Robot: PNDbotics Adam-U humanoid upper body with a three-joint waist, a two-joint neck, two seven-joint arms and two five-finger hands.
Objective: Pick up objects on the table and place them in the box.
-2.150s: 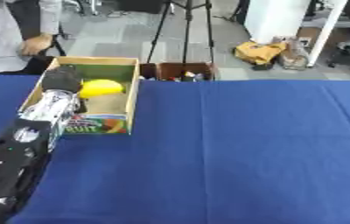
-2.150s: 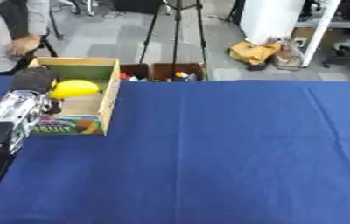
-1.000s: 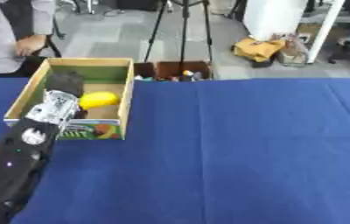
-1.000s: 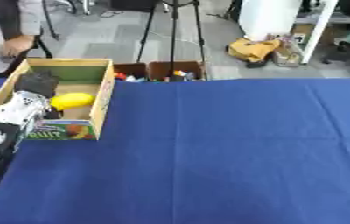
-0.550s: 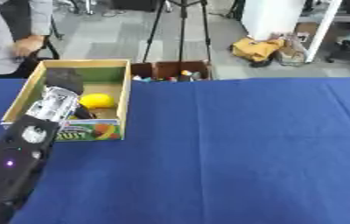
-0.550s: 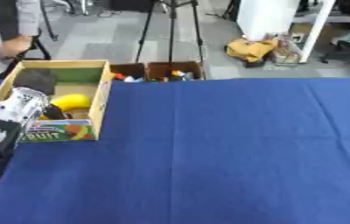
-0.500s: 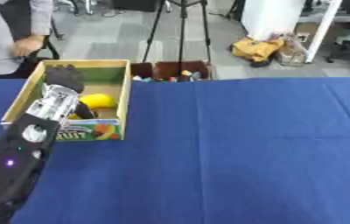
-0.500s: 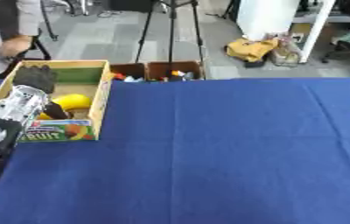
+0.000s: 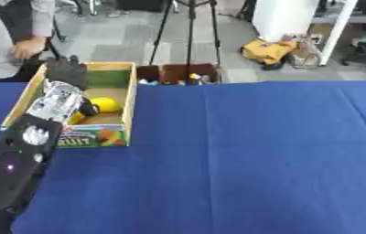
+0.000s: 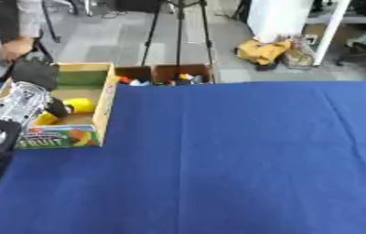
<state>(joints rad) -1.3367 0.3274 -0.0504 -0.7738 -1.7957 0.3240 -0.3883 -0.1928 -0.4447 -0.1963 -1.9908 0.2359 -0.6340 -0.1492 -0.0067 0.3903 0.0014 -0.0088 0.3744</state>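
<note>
Left hand over the box

Leftmost, one black left hand [image 9: 66,73] reaches over the one wooden box [image 9: 127,103], fingers relaxed and holding nothing. Inside lies one smooth, rounded yellow fruit [image 9: 104,104]. Rightward spreads the blue cloth table [image 9: 250,160]; the right hand's fingers cannot be told.

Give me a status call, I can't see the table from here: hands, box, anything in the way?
Left hand over the box, fingers relaxed, holding nothing seen. Right hand barely in view at the right edge. Yellow object lies in the box. Nothing blocking.
</note>
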